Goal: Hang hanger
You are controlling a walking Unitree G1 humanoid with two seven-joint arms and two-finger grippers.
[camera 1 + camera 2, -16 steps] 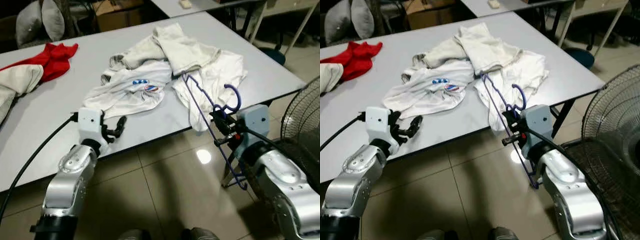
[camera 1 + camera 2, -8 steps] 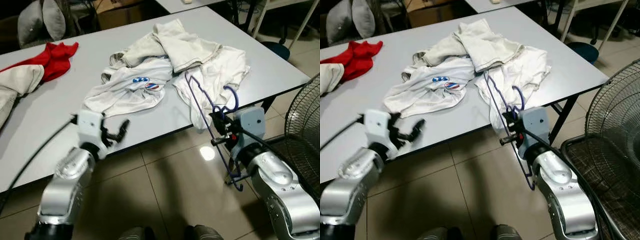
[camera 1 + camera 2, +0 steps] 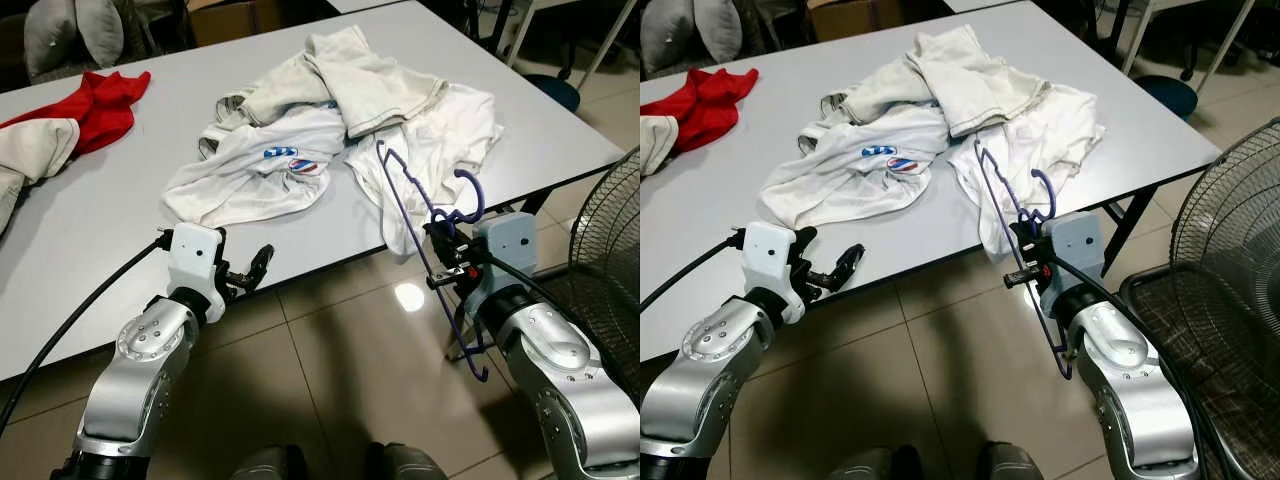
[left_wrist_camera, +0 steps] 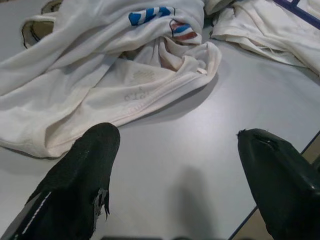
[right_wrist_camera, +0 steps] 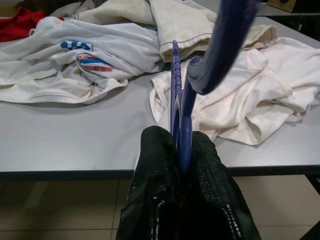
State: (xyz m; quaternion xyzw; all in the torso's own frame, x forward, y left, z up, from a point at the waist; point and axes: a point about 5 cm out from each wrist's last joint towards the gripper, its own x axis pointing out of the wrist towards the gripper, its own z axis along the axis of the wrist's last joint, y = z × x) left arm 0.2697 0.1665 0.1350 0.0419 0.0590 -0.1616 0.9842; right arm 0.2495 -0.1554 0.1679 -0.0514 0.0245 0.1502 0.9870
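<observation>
A blue plastic hanger [image 3: 477,193] is upright in my right gripper [image 3: 446,264], which is shut on its neck just below the hook, beside the table's front edge. In the right wrist view the two black fingers [image 5: 155,170] squeeze the hanger's stem [image 5: 181,115]. Its lower bar hangs down past the table edge toward the floor. My left gripper [image 3: 250,272] is open at the table's front edge, facing a white shirt with a blue and red print [image 3: 262,176]. Nothing sits between its fingers [image 4: 82,180].
A grey table [image 3: 90,240] carries a pile of white clothes [image 3: 372,88], with a red garment [image 3: 105,100] at the far left. A floor fan [image 3: 612,255] stands close on my right. Grey cushions [image 3: 70,25] and a cardboard box [image 3: 232,15] lie beyond the table.
The whole view has shifted a little. My left gripper has moved slightly right along the table edge. The right gripper keeps its hold on the hanger.
</observation>
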